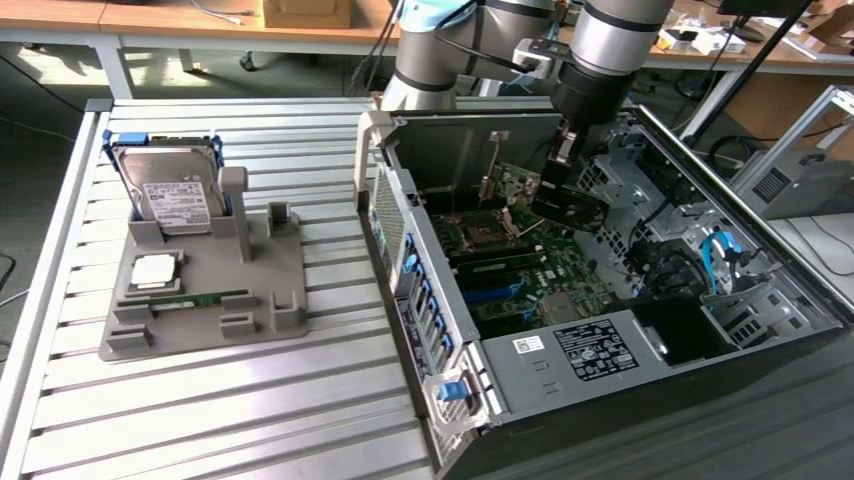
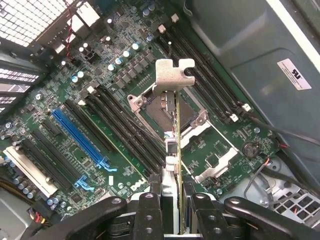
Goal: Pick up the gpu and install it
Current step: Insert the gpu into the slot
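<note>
Silvery bracket [image 2: 173, 75] caps the end of the gpu [image 2: 177, 127] farthest from the fingers [image 2: 150, 202]. In the wrist view the card is edge-on, a thin line. Gripper [image 2: 175, 187] is closed to a narrow gap with both fingers pressed on the card's 2 faces, and it holds nothing else. The card hangs inside the open computer case [image 1: 400, 230], above the motherboard [image 2: 100, 100] and over the CPU socket [image 2: 150, 102]. It looks clear of the board.

Step in hand, by my reading: carrying the card to its slot. To do it well:
- Set the card's edge parallel to the long blue slot [image 2: 80, 137], which lies well apart from the card.
- Allow no tilt, though the grip sits near the card's middle.
- Mind the socket lever and the memory slots beneath.

The wrist view gives the line of the card against the slots. The exterior view gives the card's height over the board. It also shows the grey holder [image 1: 200, 330] at its left, with the hard drive [image 1: 171, 195] and the memory stick [image 1: 187, 299] in place.
</note>
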